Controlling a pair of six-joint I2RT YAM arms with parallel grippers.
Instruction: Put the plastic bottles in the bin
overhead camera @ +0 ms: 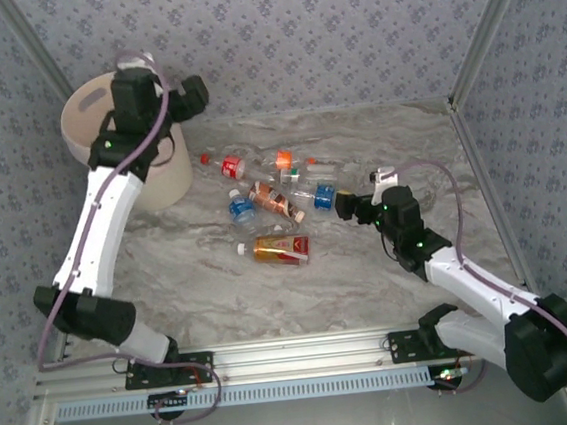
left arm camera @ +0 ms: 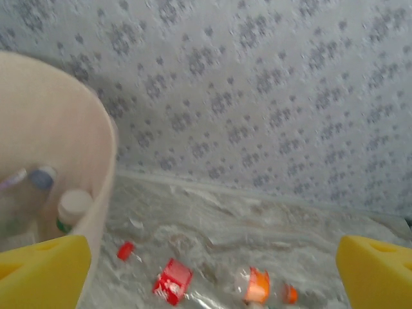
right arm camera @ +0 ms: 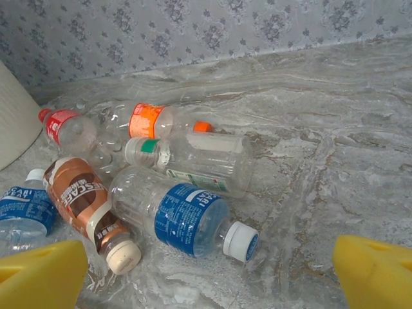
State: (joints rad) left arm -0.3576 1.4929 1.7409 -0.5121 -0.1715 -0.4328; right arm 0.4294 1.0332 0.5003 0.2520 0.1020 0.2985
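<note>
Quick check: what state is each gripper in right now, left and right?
Left gripper: open, holding nothing, beside the bin.
Right gripper: open, holding nothing, facing the plastic bottles on the table.

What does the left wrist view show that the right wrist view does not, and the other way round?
Left wrist, not right wrist: the inside of the bin, with a white-capped bottle and others in it. Right wrist, not left wrist: the near blue-label bottle, the brown bottle and a green-banded bottle. Both: the orange-label bottle, the red-label bottle, the marble table and the patterned wall.
</note>
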